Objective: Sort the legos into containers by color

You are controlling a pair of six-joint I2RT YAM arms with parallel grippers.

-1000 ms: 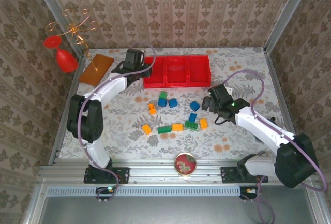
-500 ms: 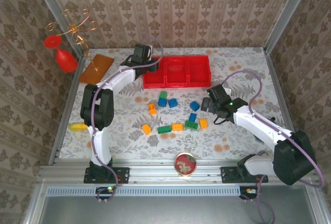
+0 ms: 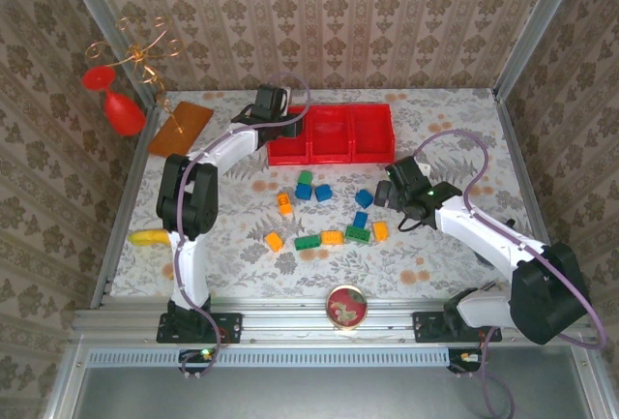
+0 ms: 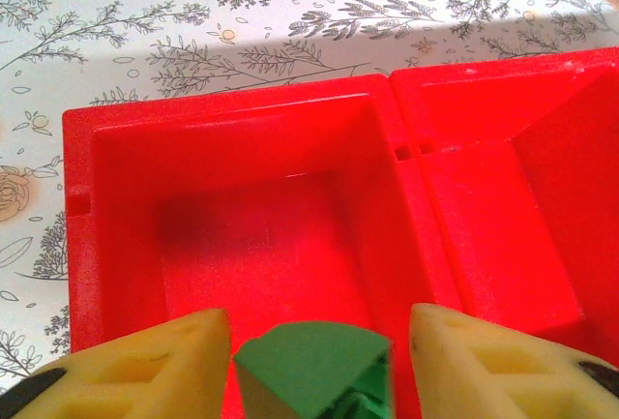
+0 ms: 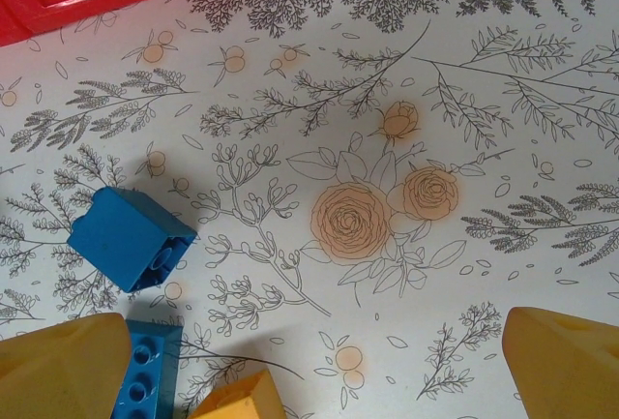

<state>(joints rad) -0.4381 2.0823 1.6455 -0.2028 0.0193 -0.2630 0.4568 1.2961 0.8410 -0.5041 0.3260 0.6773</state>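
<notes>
One green brick arriving over the first bin

The floral-patterned white table (image 3: 455, 138) is carrying the whole job, and the bright red three-compartment plastic tray (image 3: 329, 156) is sitting at its far side. The left arm, which a second ago was hanging beside the tray's left edge, is now reaching in over the left-hand compartment. The left gripper (image 4: 319, 317) is parting. Its yellow pads (image 4: 145, 366) are standing either side of the small green plastic brick (image 4: 314, 371), and a sliver of red is showing between the brick and the right pad, so the hold is looking slack rather than clamped. The brick is hanging above that compartment's open inside, and the bin floors in the wrist view are lying bare. I am reading this as the drop of the first sorted piece, which is making the left bin the green one.

The right gripper (image 5: 319, 346) is staying spread wide and holding nothing, hovering low over the table beside two blue plastic bricks (image 5: 131, 235). The remaining loose blue, green and orange plastic bricks (image 3: 308, 242) are lying scattered mid-table, apart from the tray, awaiting their turn
</notes>
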